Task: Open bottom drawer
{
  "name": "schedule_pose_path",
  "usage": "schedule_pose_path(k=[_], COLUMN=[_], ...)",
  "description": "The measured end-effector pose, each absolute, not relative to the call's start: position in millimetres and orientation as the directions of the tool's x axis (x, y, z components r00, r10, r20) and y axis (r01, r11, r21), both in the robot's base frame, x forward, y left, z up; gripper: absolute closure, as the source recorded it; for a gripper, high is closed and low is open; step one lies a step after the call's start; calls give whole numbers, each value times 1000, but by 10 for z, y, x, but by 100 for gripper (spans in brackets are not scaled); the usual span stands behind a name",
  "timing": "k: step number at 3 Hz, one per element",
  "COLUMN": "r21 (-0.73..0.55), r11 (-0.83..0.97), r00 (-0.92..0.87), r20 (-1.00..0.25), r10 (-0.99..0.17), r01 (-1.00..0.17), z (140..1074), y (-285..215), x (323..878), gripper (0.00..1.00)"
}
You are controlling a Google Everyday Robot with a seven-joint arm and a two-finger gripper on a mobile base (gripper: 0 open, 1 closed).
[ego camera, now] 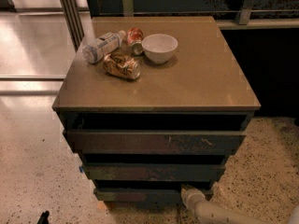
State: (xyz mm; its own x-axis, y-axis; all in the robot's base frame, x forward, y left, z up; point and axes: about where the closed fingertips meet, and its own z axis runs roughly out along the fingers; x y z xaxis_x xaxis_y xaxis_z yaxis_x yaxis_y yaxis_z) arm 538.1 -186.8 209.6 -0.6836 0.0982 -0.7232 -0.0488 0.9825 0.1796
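The bottom drawer [135, 196] is the lowest and narrowest of three dark worn fronts on the cabinet, just above the floor. Its front stands out slightly less than the middle drawer [149, 172] and the wide top drawer [154, 143] above it. My gripper [188, 192], on a pale arm [219, 213] coming in from the bottom right corner, is at the right part of the bottom drawer's front, tucked under the middle drawer's edge. Its tip is partly hidden there.
On the brown cabinet top [201, 83] lie a plastic bottle [100, 45], a crumpled can [122, 66], a red can [135, 35] and a white bowl [160, 47]. A dark counter [271, 69] stands to the right. A metal post [70, 13] stands at the back left.
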Motion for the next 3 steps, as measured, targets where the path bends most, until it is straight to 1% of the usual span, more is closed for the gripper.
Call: schedule_pose_path(k=[1,2,3], r21=[183,183,202], r11=[982,982,976], r00=[-722,-722,-785], r20=[-685,-685,-616], r10=[97,97,58], r01=[-42,-42,-86], z=[2037,2087,2062], y=[-1881,-1881,-1791], x=[5272,5272,5039], gripper=[100,100,100])
